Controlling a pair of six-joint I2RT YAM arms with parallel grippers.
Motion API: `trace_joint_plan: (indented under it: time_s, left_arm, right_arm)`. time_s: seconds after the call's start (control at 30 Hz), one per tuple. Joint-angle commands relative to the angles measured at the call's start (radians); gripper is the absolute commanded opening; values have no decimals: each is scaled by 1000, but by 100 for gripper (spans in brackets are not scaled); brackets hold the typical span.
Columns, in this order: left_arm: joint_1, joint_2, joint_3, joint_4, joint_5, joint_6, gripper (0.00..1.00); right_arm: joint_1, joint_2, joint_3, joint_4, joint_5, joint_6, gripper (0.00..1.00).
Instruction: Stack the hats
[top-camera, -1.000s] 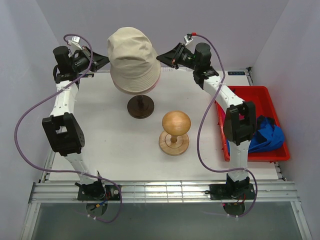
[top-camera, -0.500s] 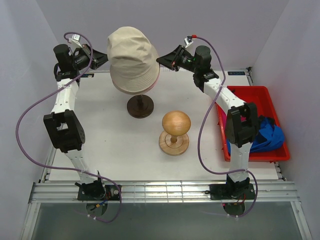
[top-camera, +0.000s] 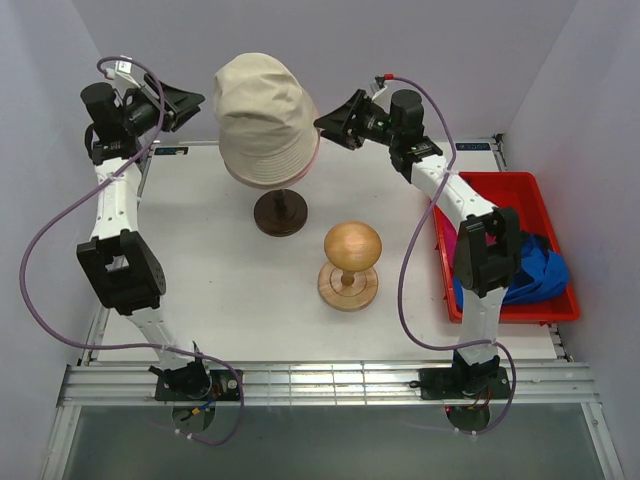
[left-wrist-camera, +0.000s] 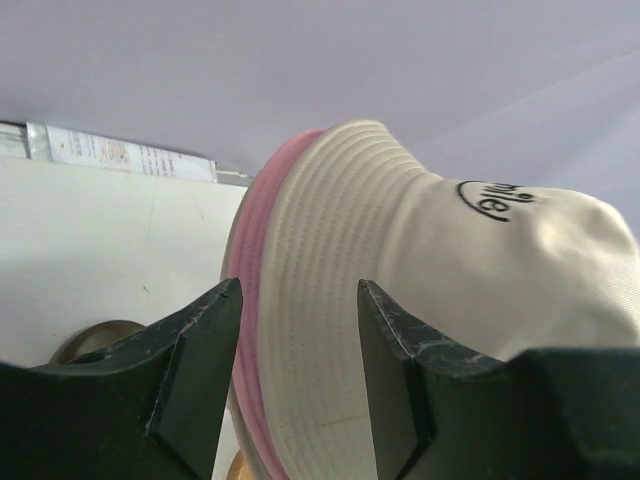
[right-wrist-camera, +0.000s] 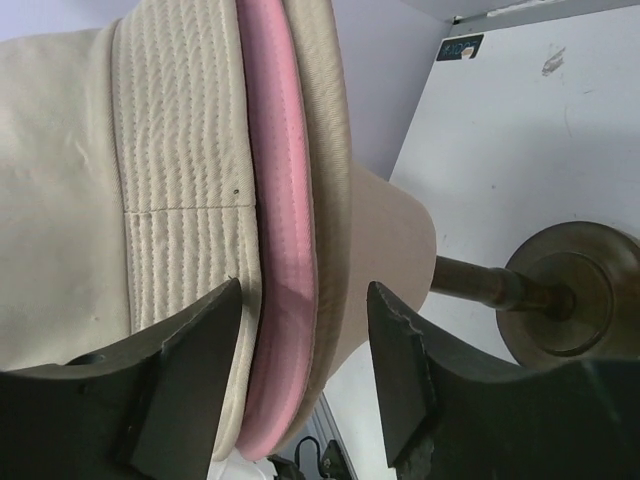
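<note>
Pale lilac walls close in a white bench (top-camera: 200, 260), and toward its back you see the beige bucket hat (top-camera: 265, 110) raised on a dark round stand (top-camera: 281, 213). It is soft cloth with rows of stitching round its brim and a dark curly word sewn on the crown. Under it sits the pink bucket hat (right-wrist-camera: 282, 200), of which only a thin band of brim shows below the beige brim. Both rest over a pale head form whose lower edge peeks out in your right wrist view.

Your left fingers (top-camera: 192, 102) are spread wide, gripping nothing, and stand off to the left of the beige hat with clear space between. Your right fingers (top-camera: 330, 125) are spread too, with nothing in them, and sit just beside the hat's right side at about brim height. From above you cannot tell whether a tip grazes the cloth.

Nearer you, a bare wooden head form (top-camera: 352, 245) stands mid-bench, and the blue cap (top-camera: 530, 270) lies crumpled in the red tray (top-camera: 520, 185) at the right.
</note>
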Motion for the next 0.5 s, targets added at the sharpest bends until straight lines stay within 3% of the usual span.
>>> trace_joint_plan:
  time_s: [0.0, 0.07, 0.23, 0.33, 0.47]
  left_arm:
    - [31, -122, 50, -5, -18, 6, 61]
    - [41, -156, 48, -8, -18, 8, 61]
    - [47, -254, 9, -42, -31, 29, 63]
    - [45, -363, -103, -19, -28, 17, 64]
    - [44, -525, -321, 79, -30, -38, 64]
  right_arm:
    - [-10, -121, 19, -72, 34, -61, 59]
    - [-17, -173, 5, -131, 57, -113, 61]
    - [-39, -316, -53, -469, 195, -299, 66]
    - [-66, -458, -133, -642, 312, -403, 70]
    - [-122, -710, -376, -796, 458, -471, 72]
